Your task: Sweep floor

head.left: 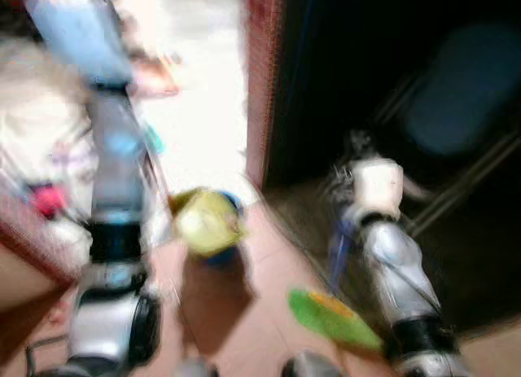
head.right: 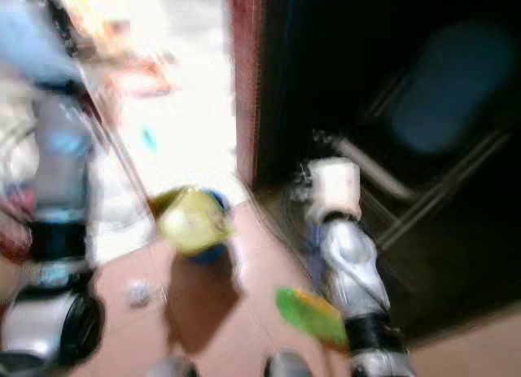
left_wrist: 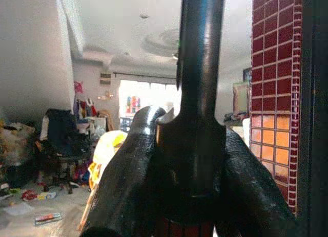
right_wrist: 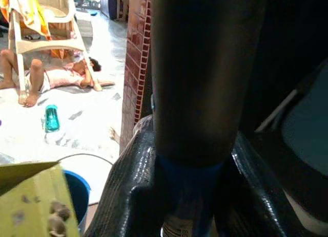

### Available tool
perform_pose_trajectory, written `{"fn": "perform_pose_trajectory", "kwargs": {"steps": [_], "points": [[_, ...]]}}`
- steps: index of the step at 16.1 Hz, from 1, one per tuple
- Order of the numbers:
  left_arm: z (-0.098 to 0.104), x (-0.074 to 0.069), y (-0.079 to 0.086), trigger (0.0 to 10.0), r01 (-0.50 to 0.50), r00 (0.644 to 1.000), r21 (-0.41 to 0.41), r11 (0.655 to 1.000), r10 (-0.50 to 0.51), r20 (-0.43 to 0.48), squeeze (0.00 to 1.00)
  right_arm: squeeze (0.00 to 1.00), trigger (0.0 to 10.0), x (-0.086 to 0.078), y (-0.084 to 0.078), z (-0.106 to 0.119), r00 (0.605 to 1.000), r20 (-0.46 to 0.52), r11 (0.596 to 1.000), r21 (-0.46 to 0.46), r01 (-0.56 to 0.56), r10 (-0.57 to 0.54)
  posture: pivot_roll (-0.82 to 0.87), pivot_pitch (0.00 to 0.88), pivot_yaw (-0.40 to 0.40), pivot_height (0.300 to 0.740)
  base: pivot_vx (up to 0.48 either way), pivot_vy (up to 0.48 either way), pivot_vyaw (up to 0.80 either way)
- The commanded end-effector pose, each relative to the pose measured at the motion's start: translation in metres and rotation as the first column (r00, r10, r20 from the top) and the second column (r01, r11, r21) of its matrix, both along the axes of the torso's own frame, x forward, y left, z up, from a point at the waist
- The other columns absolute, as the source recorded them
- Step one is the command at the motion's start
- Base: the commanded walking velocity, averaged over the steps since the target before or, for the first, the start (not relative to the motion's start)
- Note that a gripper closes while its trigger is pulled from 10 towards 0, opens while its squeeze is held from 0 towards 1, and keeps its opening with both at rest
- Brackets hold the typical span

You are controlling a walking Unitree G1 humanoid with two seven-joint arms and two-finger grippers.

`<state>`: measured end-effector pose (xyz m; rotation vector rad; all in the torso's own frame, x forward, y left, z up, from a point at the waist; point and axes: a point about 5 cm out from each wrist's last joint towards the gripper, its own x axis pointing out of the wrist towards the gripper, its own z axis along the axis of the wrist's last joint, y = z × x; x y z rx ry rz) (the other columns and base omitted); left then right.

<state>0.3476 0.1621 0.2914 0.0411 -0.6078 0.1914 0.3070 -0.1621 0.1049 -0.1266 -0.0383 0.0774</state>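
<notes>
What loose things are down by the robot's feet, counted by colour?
Yellow: 1, a boxy thing above the tub
Blue: 1, a round tub
Teal: 1, a bottle on the pale floor
Total: 3

Silver arms, black joint bands, seemingly glossy black fingers.
</notes>
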Motion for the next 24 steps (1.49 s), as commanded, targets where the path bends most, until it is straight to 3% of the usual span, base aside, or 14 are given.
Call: {"fn": "perform_pose_trajectory", "kwargs": {"steps": [1,5,10,18,21,22,23,24], "points": [[0.024,-0.006,0.003,10.0,-0.011,0.994,-0.019,1.0,0.013,0.111,0.0,0.0,10.0,0.002,0.01,0.008,0.999,0.035,0.999,0.024,-0.029,0.028,-0.04,0.042,-0.039,0.74,0.262,0.401,0.0],[0.024,-0.006,-0.003,10.0,-0.008,0.993,0.01,1.0,0.006,0.12,0.0,0.0,10.0,0.001,0.012,0.008,0.999,0.036,0.999,0.024,-0.034,0.033,-0.04,0.04,-0.035,0.74,0.324,0.349,0.0],[0.016,-0.006,-0.02,10.0,0.034,0.993,0.089,0.995,-0.044,0.106,0.0,0.0,10.0,0.0,0.013,0.007,0.999,0.034,0.999,0.023,-0.037,0.036,-0.04,0.038,-0.037,0.74,0.0,0.0,0.0],[-0.015,-0.016,-0.064,10.0,0.146,0.982,0.213,0.966,-0.167,0.084,0.0,0.0,10.0,0.003,0.014,0.009,0.999,0.038,0.999,0.018,-0.04,0.039,-0.03,0.03,-0.042,0.74,0.0,0.0,0.0],[-0.026,-0.023,-0.09,10.0,0.24,0.955,0.348,0.906,-0.285,0.086,0.0,0.0,10.0,0.003,0.016,0.009,0.999,0.039,0.999,0.02,-0.039,0.038,-0.04,0.03,-0.039,0.74,0.0,0.0,0.0],[-0.031,-0.03,-0.106,10.0,0.305,0.925,0.42,0.855,-0.37,0.081,0.0,0.0,10.0,0.003,0.016,0.008,0.999,0.039,0.999,0.02,-0.038,0.037,-0.04,0.03,-0.039,0.74,0.0,0.0,0.0],[-0.033,-0.032,-0.111,10.0,0.332,0.912,0.443,0.833,-0.403,0.073,0.0,0.0,10.0,0.003,0.016,0.008,0.999,0.039,0.999,0.02,-0.038,0.037,-0.04,0.038,-0.039,0.74,0.0,0.0,0.0],[-0.042,-0.038,-0.126,10.0,0.404,0.871,0.516,0.755,-0.49,0.035,0.0,0.0,10.0,0.004,0.016,0.009,0.999,0.04,0.999,0.02,-0.035,0.035,-0.04,0.038,-0.039,0.74,0.0,0.0,0.0]]}}
